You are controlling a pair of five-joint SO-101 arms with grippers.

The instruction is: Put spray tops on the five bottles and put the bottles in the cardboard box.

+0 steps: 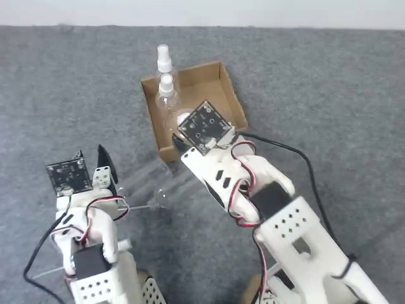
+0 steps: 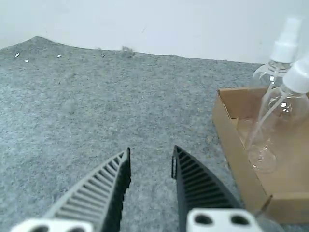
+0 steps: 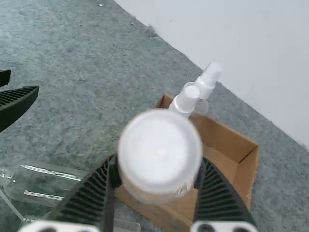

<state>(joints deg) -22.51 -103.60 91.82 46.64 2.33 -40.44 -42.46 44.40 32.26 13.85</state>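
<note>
The cardboard box (image 1: pixel 218 82) sits on the grey carpet. Two clear bottles with white spray tops (image 1: pixel 164 58) (image 1: pixel 166 85) stand in its far left corner, also seen from the left wrist (image 2: pixel 286 46) (image 2: pixel 300 77). My right gripper (image 3: pixel 159 170) hangs over the box's near edge (image 3: pixel 244 159), shut on a clear bottle with a white spray top (image 3: pixel 159 152). Another clear bottle (image 1: pixel 174 183) lies on the carpet between the arms, with no top visible on it (image 3: pixel 43 181). My left gripper (image 2: pixel 150 166) is open and holds nothing, low over the carpet left of the box (image 2: pixel 236 145).
The right arm (image 1: pixel 278 209) reaches from the lower right across to the box. A small white part (image 1: pixel 123 244) lies by the left arm's base. Bare carpet spreads to the left and right, and a white wall (image 3: pixel 251 43) rises behind the box.
</note>
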